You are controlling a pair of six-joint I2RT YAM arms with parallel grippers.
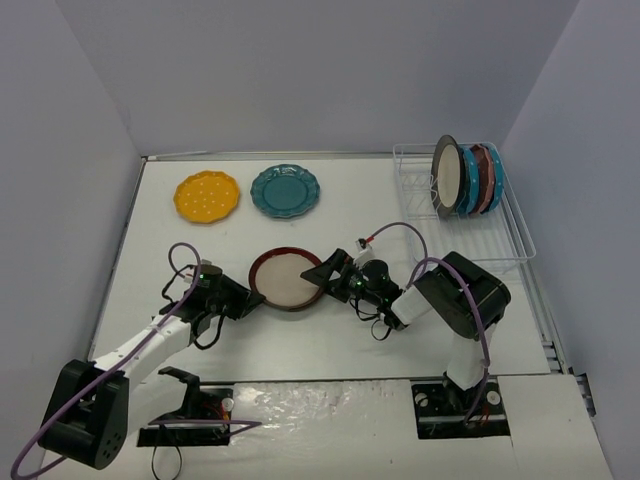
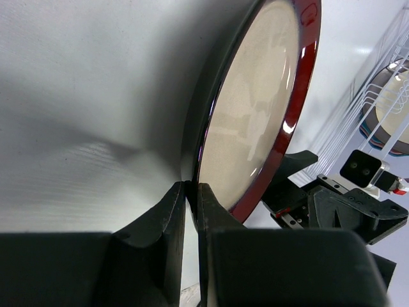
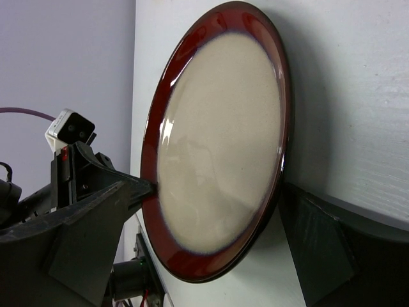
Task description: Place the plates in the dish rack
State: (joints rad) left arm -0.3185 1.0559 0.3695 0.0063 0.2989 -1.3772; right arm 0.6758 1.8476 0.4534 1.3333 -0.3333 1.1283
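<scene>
A cream plate with a maroon rim (image 1: 287,279) sits mid-table, tilted, between both grippers. My left gripper (image 1: 254,298) is shut on its left rim; in the left wrist view the fingertips (image 2: 190,189) pinch the plate's edge (image 2: 255,109). My right gripper (image 1: 323,272) is open, its jaws straddling the plate's right rim. In the right wrist view (image 3: 217,192) one finger (image 3: 96,217) stands clear of the plate's (image 3: 223,141) upper face and the other (image 3: 319,249) is beneath it. A yellow dotted plate (image 1: 207,196) and a teal plate (image 1: 285,190) lie flat at the back. The dish rack (image 1: 512,238) holds several upright plates (image 1: 468,178).
The rack stands at the back right, near the right wall; it also shows in the left wrist view (image 2: 374,96). The left arm's white camera (image 3: 70,128) shows beyond the plate in the right wrist view. Cables loop over both arms.
</scene>
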